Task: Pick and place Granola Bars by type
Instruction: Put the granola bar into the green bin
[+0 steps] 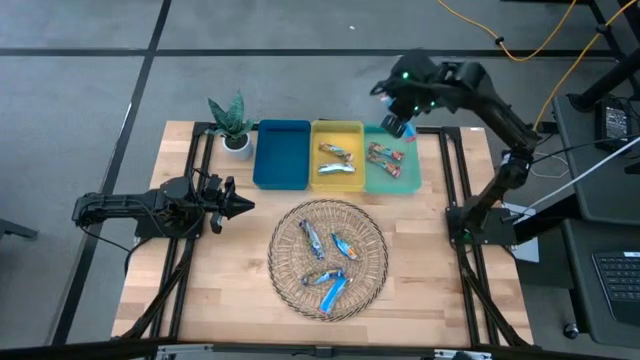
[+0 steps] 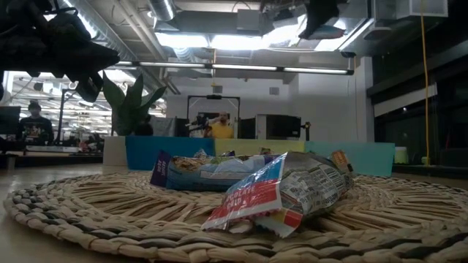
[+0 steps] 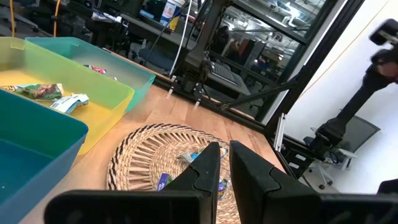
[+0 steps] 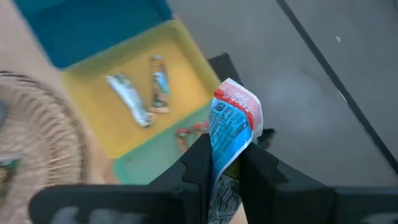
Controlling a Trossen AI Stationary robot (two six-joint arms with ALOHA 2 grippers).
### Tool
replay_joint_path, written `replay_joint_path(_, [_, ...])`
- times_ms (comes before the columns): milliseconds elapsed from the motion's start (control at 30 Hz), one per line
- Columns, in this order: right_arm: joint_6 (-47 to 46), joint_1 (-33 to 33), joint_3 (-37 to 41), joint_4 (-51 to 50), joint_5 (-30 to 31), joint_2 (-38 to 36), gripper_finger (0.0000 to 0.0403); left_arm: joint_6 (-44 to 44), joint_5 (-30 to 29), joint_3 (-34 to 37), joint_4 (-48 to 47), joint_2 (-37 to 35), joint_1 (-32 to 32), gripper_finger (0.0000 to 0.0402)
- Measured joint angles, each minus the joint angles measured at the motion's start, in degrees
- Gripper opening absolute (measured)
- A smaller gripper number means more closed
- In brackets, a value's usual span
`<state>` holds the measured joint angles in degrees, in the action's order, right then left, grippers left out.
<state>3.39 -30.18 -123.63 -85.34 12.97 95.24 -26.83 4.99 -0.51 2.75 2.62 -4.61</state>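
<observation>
Overhead, the wooden table (image 1: pixel 430 300) is carrying a round woven mat (image 1: pixel 328 259) at its middle and three trays along the far edge: the blue tray (image 1: pixel 281 153), the yellow tray (image 1: pixel 337 135) and the green tray (image 1: pixel 396 180). The right arm is reaching high over the far right corner, and the right gripper (image 4: pixel 221 155) is pinching a blue, red and white granola bar (image 4: pixel 231 121) around its middle above the green tray's outer edge. The left gripper (image 1: pixel 238 206) is waiting beside the mat with its fingers nearly together and nothing between them. Four granola bars (image 1: pixel 330 262) are lying on the mat, two in the yellow tray, two in the green.

Each bar is looking light, its foil wrapper crinkly and probably slippery, so a pinch across the middle seems safest. The tray walls are standing close together, leaving little room sideways; the space above them is lying open.
</observation>
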Motion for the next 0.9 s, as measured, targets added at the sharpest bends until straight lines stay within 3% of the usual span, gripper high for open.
replay_joint_path(233, [5.69,-10.59,2.70,2.19,-5.06,-0.11,0.0069,0.00,0.00,0.01,0.00,-0.01,0.00,0.0031])
replay_joint_path(433, [7.43,-18.48,12.79,7.10,-11.06,-0.18,0.0069,0.00,0.00,0.00,-0.01,0.01,0.01,0.0031])
replay_joint_path(700, [8.29,-20.71,31.48,17.17,-11.87,-1.29,0.0069,0.00,0.00,0.00,0.01,-0.01,0.01,0.0031])
replay_joint_path(900, [5.77,-19.14,45.46,29.82,-19.51,-4.55,0.0069,0.00,0.00,0.01,0.00,-0.01,0.01,0.0031])
